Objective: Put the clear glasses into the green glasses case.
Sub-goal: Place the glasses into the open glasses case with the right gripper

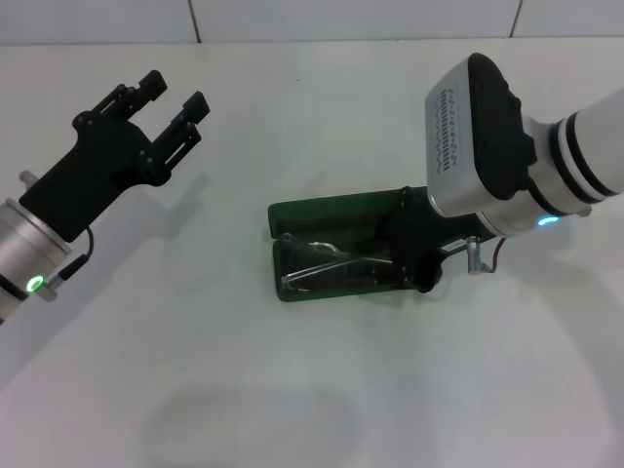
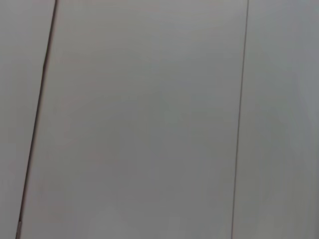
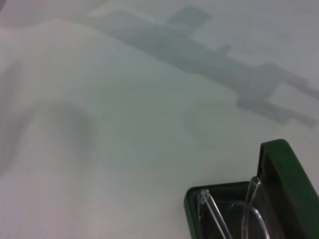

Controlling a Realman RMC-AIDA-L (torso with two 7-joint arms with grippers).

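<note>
From my station I see the green glasses case (image 1: pixel 336 255) lying open on the white table (image 1: pixel 292 117), a little right of the middle, with its long axis running left to right across the head view and the lid (image 1: pixel 331 212) standing at the far side. The clear glasses (image 1: pixel 317 265) are already inside the tray of the case, their length lying along the same axis; one thin arm seems to rise a little toward the lid, and in the right wrist view I see the clear glasses (image 3: pixel 234 214) resting within the walls of the green glasses case (image 3: pixel 286 169). The right gripper (image 1: pixel 414 258) is low at the right end of the case, directly over or against that end, so the glasses lie to its left, along the line of the case. Its fingers are hidden under the wrist body, but they are part closed and most likely hold something, though I cannot tell if it is the frame. The left gripper (image 1: pixel 175 107) hangs well apart, toward the far left of the table, with its fingers spread wide and nothing between them; its wrist camera shows only a plain surface. I judge that placing is almost finished, and the right arm is clearly the nearer one for any release or for closing the lid.
</note>
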